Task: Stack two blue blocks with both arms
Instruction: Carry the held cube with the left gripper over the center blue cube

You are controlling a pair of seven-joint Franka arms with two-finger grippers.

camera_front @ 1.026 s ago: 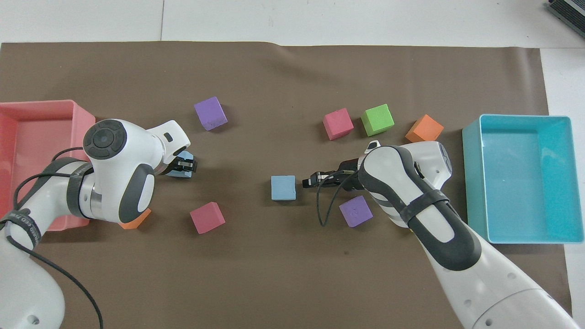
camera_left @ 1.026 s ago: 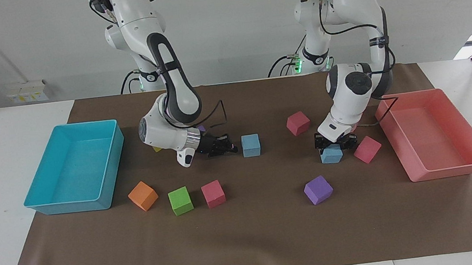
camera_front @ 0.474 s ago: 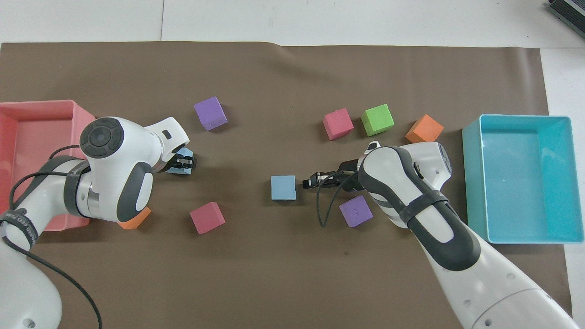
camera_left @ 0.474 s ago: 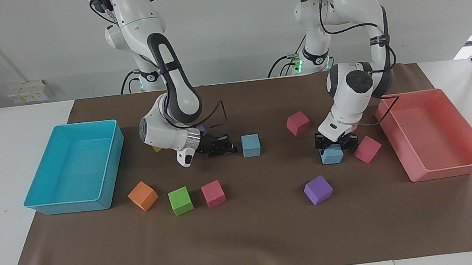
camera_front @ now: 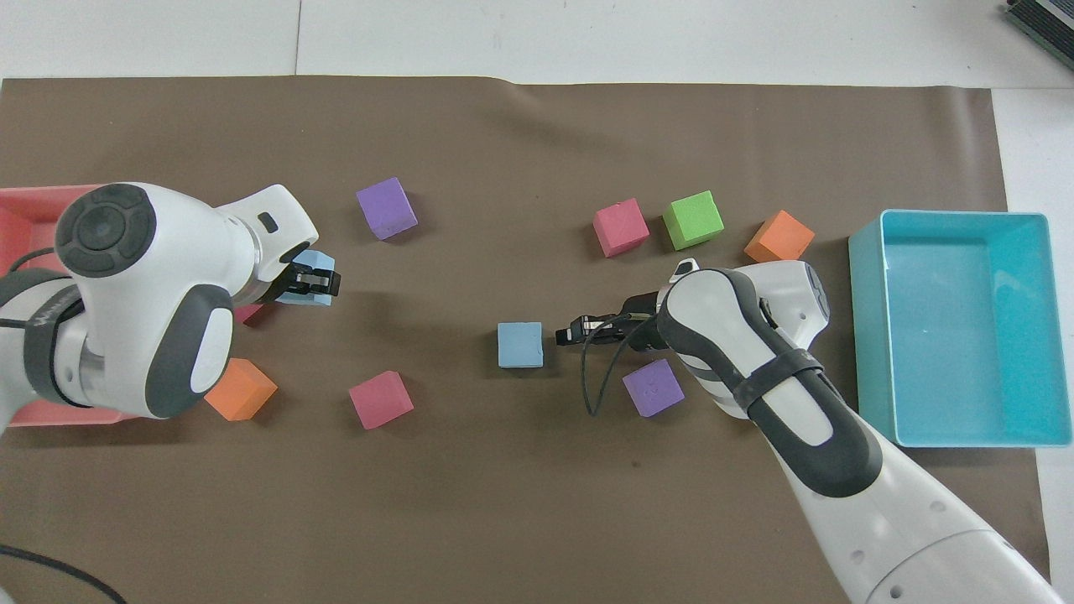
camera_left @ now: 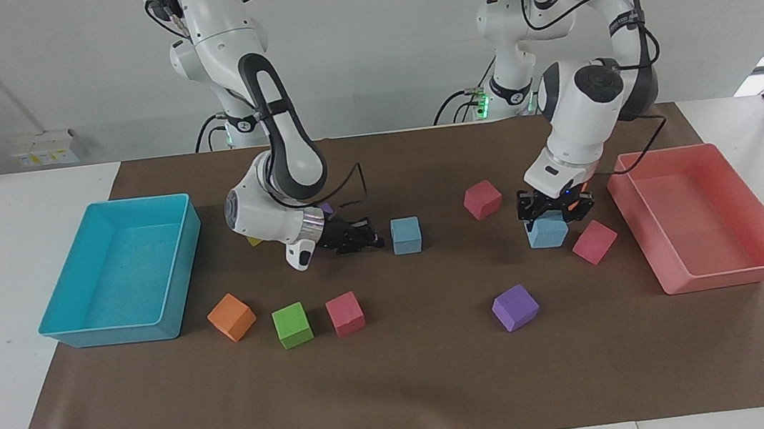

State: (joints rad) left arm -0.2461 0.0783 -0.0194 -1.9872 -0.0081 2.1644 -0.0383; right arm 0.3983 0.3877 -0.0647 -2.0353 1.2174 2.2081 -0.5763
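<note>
My left gripper [camera_left: 553, 212] [camera_front: 312, 280] is shut on a blue block [camera_left: 547, 233] [camera_front: 313, 261] and holds it a little above the mat, beside a pink cube [camera_left: 594, 241]. The other blue block [camera_left: 406, 235] [camera_front: 520, 345] rests on the mat near the middle. My right gripper [camera_left: 377, 242] [camera_front: 560, 336] is low and slants down, shut and empty. Its tips point at this block from the right arm's end, a small gap away.
A turquoise tray [camera_left: 115, 335] stands at the right arm's end and a pink tray [camera_left: 727, 274] at the left arm's end. Pink [camera_left: 345, 313], green [camera_left: 292, 325], orange [camera_left: 231, 317] and purple [camera_left: 515, 307] cubes lie scattered on the brown mat.
The left arm has risen, lifting the blue block off the mat in its shut gripper. The right arm and the middle block have stayed put.
</note>
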